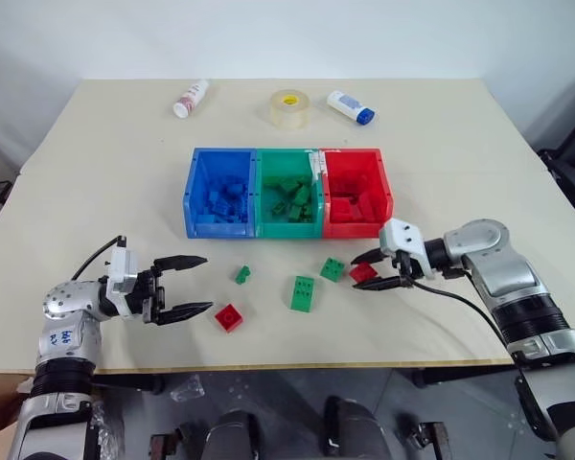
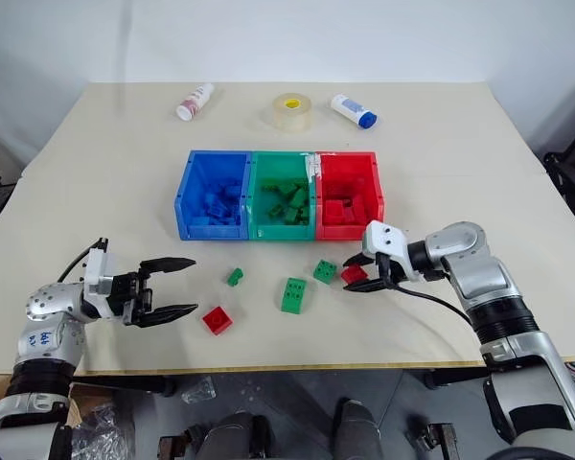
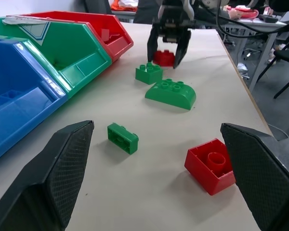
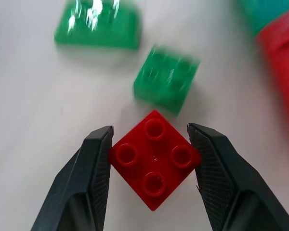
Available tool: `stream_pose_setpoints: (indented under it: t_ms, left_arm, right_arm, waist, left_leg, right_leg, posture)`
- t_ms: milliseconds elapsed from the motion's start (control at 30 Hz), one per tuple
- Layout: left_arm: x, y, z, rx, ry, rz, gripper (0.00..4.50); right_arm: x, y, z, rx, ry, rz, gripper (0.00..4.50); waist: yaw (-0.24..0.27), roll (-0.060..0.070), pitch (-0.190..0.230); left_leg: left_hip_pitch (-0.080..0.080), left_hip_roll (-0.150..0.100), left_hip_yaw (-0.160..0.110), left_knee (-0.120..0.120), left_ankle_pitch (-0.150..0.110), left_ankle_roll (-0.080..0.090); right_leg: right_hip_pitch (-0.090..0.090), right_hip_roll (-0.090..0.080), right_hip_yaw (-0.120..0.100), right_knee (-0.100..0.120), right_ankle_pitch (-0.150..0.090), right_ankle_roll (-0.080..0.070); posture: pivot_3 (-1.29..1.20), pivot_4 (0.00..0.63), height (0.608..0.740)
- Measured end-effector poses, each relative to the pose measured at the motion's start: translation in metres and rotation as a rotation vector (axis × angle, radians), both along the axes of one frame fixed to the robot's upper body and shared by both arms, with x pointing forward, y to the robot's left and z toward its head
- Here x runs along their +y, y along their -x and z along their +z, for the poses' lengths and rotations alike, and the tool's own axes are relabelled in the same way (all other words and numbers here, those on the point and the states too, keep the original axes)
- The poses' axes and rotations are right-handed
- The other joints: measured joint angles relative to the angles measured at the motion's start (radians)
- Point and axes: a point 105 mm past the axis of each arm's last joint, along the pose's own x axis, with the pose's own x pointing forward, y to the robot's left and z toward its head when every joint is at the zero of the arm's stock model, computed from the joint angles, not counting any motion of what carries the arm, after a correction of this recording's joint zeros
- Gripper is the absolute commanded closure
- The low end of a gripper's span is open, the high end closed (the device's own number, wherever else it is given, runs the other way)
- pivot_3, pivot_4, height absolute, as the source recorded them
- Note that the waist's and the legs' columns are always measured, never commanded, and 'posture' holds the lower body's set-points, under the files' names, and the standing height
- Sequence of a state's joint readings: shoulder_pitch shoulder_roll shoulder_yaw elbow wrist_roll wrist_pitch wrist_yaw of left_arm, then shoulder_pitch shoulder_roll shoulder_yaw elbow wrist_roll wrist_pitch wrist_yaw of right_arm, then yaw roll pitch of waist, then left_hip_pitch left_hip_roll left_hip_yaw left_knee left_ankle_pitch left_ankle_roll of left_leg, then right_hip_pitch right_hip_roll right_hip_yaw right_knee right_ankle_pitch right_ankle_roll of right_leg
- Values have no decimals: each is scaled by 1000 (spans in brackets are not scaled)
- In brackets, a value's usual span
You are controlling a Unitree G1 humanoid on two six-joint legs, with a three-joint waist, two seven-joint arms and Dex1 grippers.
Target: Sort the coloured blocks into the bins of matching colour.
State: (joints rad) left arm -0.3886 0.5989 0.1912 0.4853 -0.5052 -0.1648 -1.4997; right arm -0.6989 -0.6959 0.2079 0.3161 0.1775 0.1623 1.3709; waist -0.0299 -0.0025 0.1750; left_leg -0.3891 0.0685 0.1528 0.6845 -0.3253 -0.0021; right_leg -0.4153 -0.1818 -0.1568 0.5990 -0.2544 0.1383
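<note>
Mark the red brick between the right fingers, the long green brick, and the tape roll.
red brick (image 4: 154,159), right wrist view, studded top.
long green brick (image 1: 303,292), left eye view, top face.
tape roll (image 1: 289,108), left eye view, outer wall.

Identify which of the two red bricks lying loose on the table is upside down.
The red brick by the left gripper: its hollow underside faces up. The other red brick, between the right gripper's fingers, shows its four studs on top.

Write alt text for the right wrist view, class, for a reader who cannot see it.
A red block sits corner-on between the two black fingers of the right end effector, which touch or nearly touch its corners. Beyond it on the pale table lie two green blocks, one square, one longer.
</note>
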Motion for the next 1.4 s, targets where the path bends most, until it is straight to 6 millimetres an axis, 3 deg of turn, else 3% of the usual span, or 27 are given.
stream_pose_setpoints:
  t_ms: [100,267,333,433,567,700,867,967,1100,1400]
  left_arm:
    - [-3,-3,4,-13,3,-8,0]
    - [-13,-11,5,-18,22,-27,0]
    - [-12,-14,3,-10,22,-22,0]
    - [-14,-14,2,-5,22,-25,0]
    - [-15,-17,4,-11,27,-27,0]
    - [-16,-18,4,-12,27,-28,0]
    - [-16,-18,3,-9,26,-29,0]
    - [-16,-18,2,-6,25,-29,0]
    - [-15,-17,2,-7,22,-27,0]
    - [-9,-14,-4,15,14,-9,0]
  right_arm:
    - [2,-5,23,-51,-79,-48,2426]
    - [14,-49,92,-274,-253,-213,2426]
    - [14,-66,106,-350,-273,-282,2426]
    - [10,-85,96,-365,-269,-375,1430]
    - [12,-91,78,-349,-251,-393,105]
    - [12,-89,81,-367,-251,-369,43]
    - [8,-73,76,-351,-238,-308,43]
    - [1,-46,59,-270,-221,-229,43]
    - [-22,6,30,-100,-154,-146,43]
    - [-79,68,9,46,-68,-281,43]
  waist:
    - [0,0,0]
    - [-15,0,0]
    - [-24,0,0]
    - [-26,0,0]
    - [-29,0,0]
    - [-31,0,0]
    - [-27,0,0]
    - [-19,0,0]
    - [-3,0,0]
    - [2,0,0]
  left_leg:
    - [0,0,0,0,0,0]
    - [0,0,0,-1,1,-1]
    - [0,0,1,-1,1,-1]
    - [0,0,1,-2,0,0]
    - [-1,0,1,-2,0,0]
    - [0,0,1,-2,1,-1]
    - [-1,0,0,-2,0,-1]
    - [-1,0,-1,-2,0,0]
    - [-1,0,-1,-1,0,0]
    - [0,0,-2,0,0,0]
  right_leg:
    - [0,0,0,0,0,0]
    - [-1,0,0,2,0,0]
    - [-1,0,0,2,0,0]
    - [-1,0,0,0,0,0]
    - [-1,0,0,0,0,0]
    - [-1,0,0,1,0,0]
    - [-1,0,0,1,0,0]
    - [-1,0,0,0,0,0]
    - [-1,0,-1,-1,0,0]
    - [1,0,0,-1,0,0]
  posture:
    - [0,150,740]
    - [0,150,740]
    - [0,150,740]
    - [0,150,740]
    - [0,150,740]
    - [0,150,740]
    - [0,150,740]
    - [0,150,740]
    - [0,150,740]
    - [0,150,740]
